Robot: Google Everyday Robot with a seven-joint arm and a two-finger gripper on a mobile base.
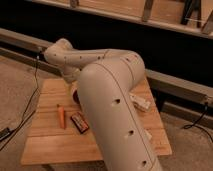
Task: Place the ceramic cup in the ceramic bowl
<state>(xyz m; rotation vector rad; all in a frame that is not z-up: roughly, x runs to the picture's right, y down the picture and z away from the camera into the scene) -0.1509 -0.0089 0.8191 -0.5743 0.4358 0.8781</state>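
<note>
My large pale arm (115,110) crosses the middle of the view and covers much of the wooden table (47,140). Its elbow (57,52) is at the upper middle, and the forearm reaches left to the wrist at the upper left. The gripper is partly visible left of the arm, over the table's back left part. A sliver of the dark reddish-brown ceramic bowl (76,96) shows at the arm's left edge. The ceramic cup is hidden.
An orange carrot-like stick (61,117) and a dark flat packet (80,121) lie on the table's left half. A white tube-like bottle (140,102) lies at the right, a small pale object (149,135) nearer the front. Cables (25,117) trail on the floor.
</note>
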